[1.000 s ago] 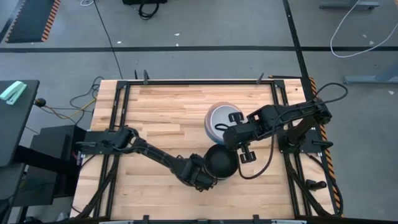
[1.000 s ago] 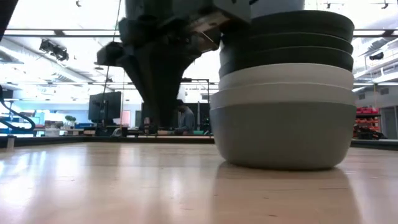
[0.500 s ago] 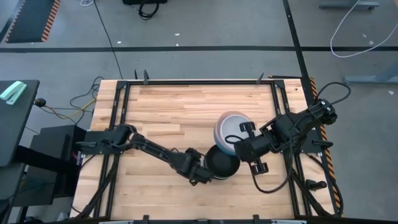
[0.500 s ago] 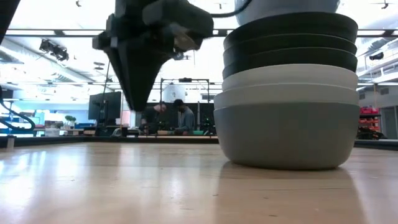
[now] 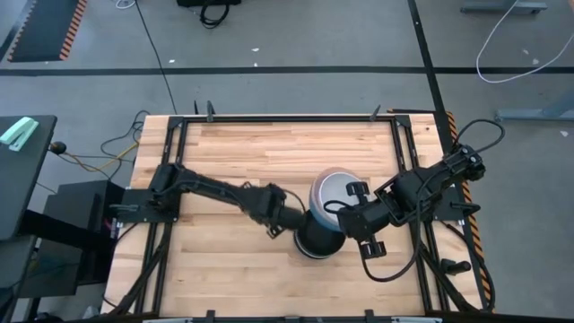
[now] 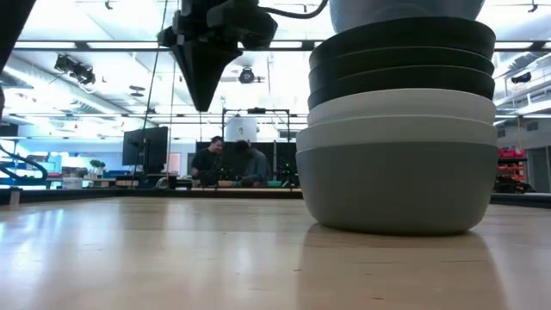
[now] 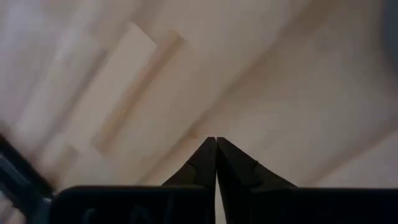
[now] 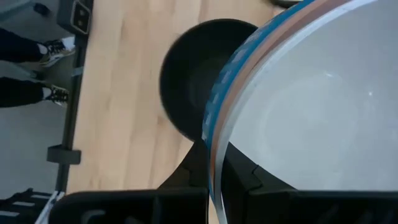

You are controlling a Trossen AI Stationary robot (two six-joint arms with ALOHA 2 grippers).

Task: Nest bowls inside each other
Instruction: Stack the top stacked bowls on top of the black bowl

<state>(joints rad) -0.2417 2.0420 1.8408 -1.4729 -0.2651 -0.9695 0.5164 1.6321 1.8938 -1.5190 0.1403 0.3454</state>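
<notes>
A stack of nested bowls (image 6: 396,164) stands on the table on a dark grey bowl (image 6: 396,194), with two white and three black ones above it. It shows as a black round (image 5: 314,244) from above. My right gripper (image 5: 343,213) is shut on a second nest with a pale grey bowl (image 5: 339,190) innermost, held above the stack's far-right part; its base (image 6: 405,9) shows over the black rims. My left gripper (image 6: 204,99), shut and pointing down, hangs off the table just left of the stack (image 5: 287,222). My right gripper (image 8: 212,163) grips the nested bowls by their rims (image 8: 214,127), one finger inside the pale grey bowl (image 8: 311,112) and one outside. Pink-orange and blue rims show just outside the grey one. The nest is lifted clear, open side up, partly over the black bowl (image 8: 186,81).
Bare wood lies over the table's left and far parts (image 5: 233,152). The metal frame (image 5: 287,117) runs round the table's edges. People sit in the room beyond (image 6: 228,164), and a person's shoes (image 8: 46,93) show on the floor beside the table.
My left gripper has drawn back from the stack's near-left side, rising and moving toward the far edge. My right gripper has carried the held nest toward the near edge, from beside the stack to partly over it.
</notes>
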